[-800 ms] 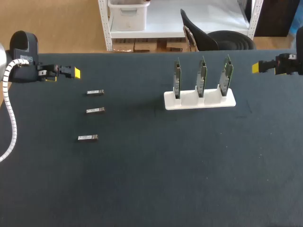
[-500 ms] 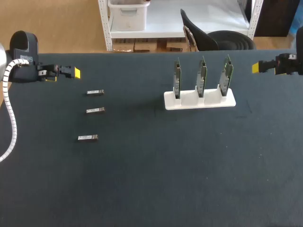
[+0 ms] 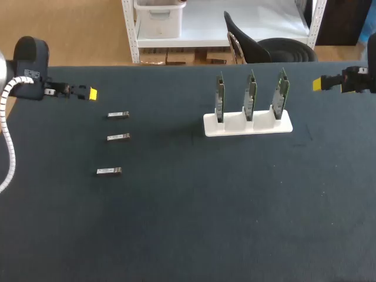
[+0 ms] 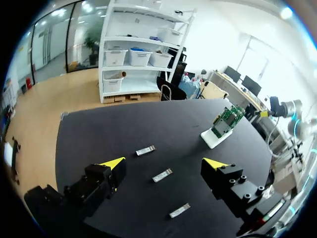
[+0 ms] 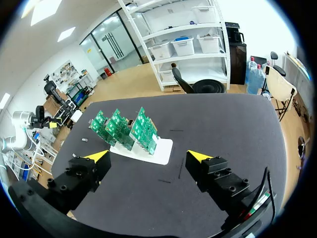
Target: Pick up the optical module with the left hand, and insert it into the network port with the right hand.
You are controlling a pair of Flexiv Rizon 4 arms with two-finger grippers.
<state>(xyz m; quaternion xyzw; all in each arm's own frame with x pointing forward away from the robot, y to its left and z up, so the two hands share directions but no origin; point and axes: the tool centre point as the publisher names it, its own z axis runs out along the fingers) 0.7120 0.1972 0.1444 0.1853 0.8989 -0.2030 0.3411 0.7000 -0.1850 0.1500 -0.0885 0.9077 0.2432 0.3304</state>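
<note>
Dark table (image 3: pixel 194 205), optical modules (image 3: pixel 118 137) lying loose, left fingers (image 4: pixel 113 164) drawn back slightly, right fingers (image 5: pixel 199 157) unmoved, both pairs spread, empty.

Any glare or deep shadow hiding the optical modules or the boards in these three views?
Head view: even light, the three optical modules show pale on the dark table, with barely any shadow. Left wrist view: glare sits beyond the table only; the modules read clearly. Right wrist view: no glare on the green boards or the white holder.
</note>
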